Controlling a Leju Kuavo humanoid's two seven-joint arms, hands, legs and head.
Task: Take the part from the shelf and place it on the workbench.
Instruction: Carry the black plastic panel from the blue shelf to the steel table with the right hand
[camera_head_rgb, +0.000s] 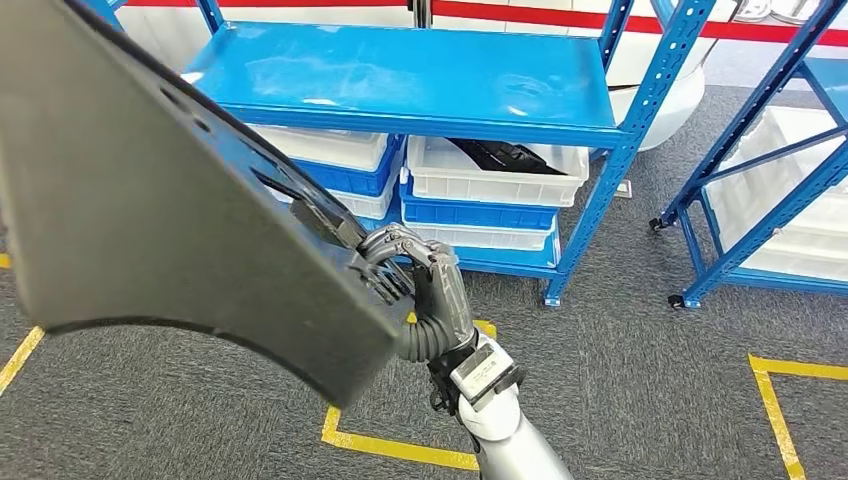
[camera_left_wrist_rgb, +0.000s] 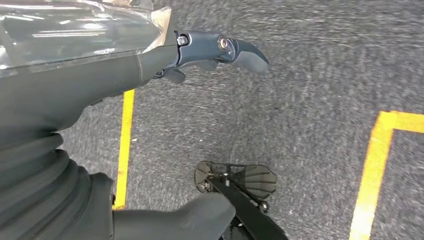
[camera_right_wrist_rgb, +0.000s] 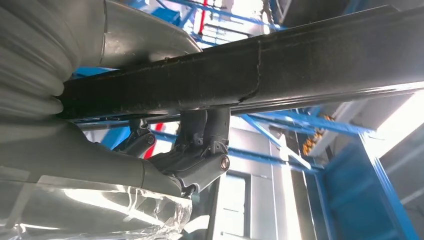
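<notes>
While right robot hand (camera_head_rgb: 420, 275) grasps part (camera_head_rgb: 160, 210) edge, panel raised before shelf (camera_head_rgb: 400, 75).

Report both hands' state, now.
Left hand: holds nothing, fingers apart, open.
Right hand: grips the dark panel part by its edge.

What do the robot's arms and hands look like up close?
The right arm is smooth shiny silver, ending in a boxy silver and black wrist. A dark grey ribbed cover, like a bendy hose, joins it to the right hand, which has dark metal fingers with small silver screws. The left hand looks the same: grey ribbed cover, thick grey thumb, dark fingers.
</notes>
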